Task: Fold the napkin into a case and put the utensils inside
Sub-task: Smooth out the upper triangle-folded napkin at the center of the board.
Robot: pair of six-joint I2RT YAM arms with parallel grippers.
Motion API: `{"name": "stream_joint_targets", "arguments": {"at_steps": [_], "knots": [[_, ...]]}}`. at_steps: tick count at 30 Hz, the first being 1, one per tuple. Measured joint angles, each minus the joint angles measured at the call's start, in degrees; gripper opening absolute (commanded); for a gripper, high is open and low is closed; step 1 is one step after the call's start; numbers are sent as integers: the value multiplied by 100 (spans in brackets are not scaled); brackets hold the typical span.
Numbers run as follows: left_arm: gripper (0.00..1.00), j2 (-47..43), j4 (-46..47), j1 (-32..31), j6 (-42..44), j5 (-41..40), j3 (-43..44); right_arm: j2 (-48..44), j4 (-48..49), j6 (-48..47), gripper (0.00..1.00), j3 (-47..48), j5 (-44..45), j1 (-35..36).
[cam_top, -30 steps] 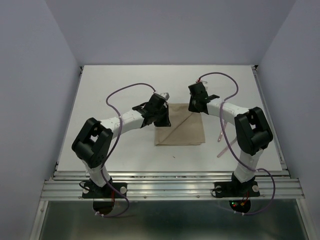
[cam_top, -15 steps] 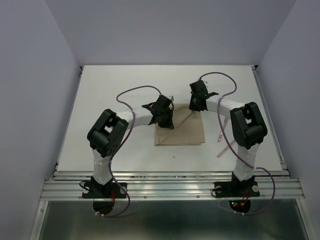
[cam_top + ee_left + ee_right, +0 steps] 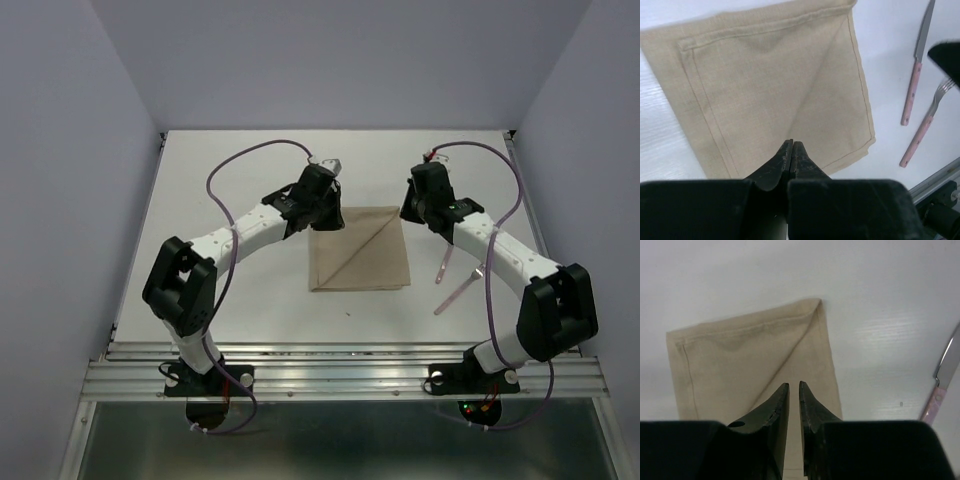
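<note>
The white table is showing on every side of the napkin, which is lying flat and folded with a diagonal crease. The left gripper is pressing its jaws together on nothing, just inside the cloth's hemmed edge. The utensils are lying to its right, clear of the cloth. The right gripper is holding its jaws slightly apart and empty over the napkin's corner.

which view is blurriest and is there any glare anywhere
Right wrist is softest: the napkin and knife edges look hazy. Left wrist is sharp on the napkin weave, with only its own fingers dark and soft. Top external is evenly lit, with mild glare on the near metal rail.
</note>
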Motion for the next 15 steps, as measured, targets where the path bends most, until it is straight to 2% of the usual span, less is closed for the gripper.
{"name": "stream_joint_targets", "arguments": {"at_steps": [4, 10, 11, 12, 13, 15], "knots": [[24, 46, -101, 225, 4, -92, 63, -321, -175, 96, 19, -675, -197, 0], [49, 695, -254, 654, 55, -219, 269, -811, -577, 271, 19, -1464, -452, 0], [70, 769, -260, 680, 72, -221, 297, -942, -621, 308, 19, -1572, -483, 0], [80, 905, -273, 721, 79, -229, 345, -1023, -643, 334, 20, -1626, -487, 0], [84, 1025, -273, 748, 83, -243, 378, -1128, -662, 356, 19, -1692, -498, 0], [85, 1176, -293, 785, 144, -234, 424, -1346, -706, 424, 19, -1832, -507, 0]]}}
